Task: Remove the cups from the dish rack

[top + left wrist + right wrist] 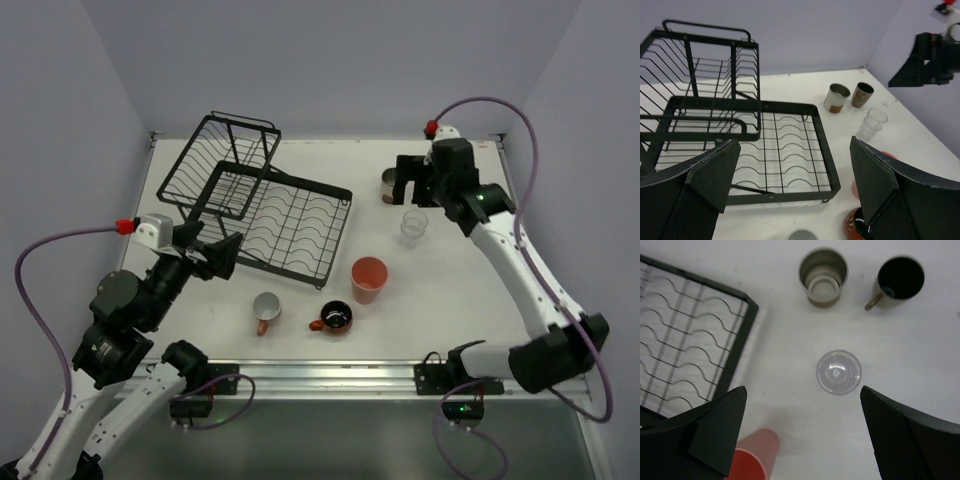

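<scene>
Two end effectors, left (794, 145) and right (803, 391), fingers apart; brown cup (900, 278) (hidden overhead) in wrist views.

The white table (450, 310) carries a black wire dish rack (290, 225) reaching from its far left corner toward the middle. Near the far right corner a cream-and-brown cup (823, 276) and a small brown cup (900, 281) stand side by side, with a clear glass (413, 227) just nearer. A salmon tumbler (368, 279) sits mid-table. By the near edge are a grey mug (266, 311) and an orange-red mug (335, 318).
</scene>
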Controlling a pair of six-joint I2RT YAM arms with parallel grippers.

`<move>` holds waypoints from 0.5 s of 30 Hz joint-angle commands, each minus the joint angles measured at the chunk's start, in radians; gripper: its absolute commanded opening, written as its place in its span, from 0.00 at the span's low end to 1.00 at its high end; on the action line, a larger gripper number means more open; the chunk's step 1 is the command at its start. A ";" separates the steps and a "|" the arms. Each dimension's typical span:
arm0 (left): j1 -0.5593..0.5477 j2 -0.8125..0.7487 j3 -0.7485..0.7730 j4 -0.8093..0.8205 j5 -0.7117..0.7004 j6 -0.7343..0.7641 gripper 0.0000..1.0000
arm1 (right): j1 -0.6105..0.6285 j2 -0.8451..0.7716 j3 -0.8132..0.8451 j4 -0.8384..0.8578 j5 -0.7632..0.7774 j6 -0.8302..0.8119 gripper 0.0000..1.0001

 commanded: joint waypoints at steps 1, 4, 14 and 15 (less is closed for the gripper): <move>-0.002 0.045 0.129 0.031 -0.078 0.011 1.00 | -0.001 -0.245 -0.074 0.162 -0.055 0.049 0.99; -0.002 0.072 0.197 0.028 -0.117 0.016 1.00 | -0.001 -0.515 -0.179 0.305 -0.049 0.087 0.99; -0.004 0.079 0.396 0.045 -0.206 0.051 1.00 | -0.001 -1.156 -0.338 0.492 0.103 0.101 0.99; -0.004 0.065 0.381 0.047 -0.212 0.048 1.00 | -0.001 -1.193 -0.356 0.497 0.126 0.092 0.99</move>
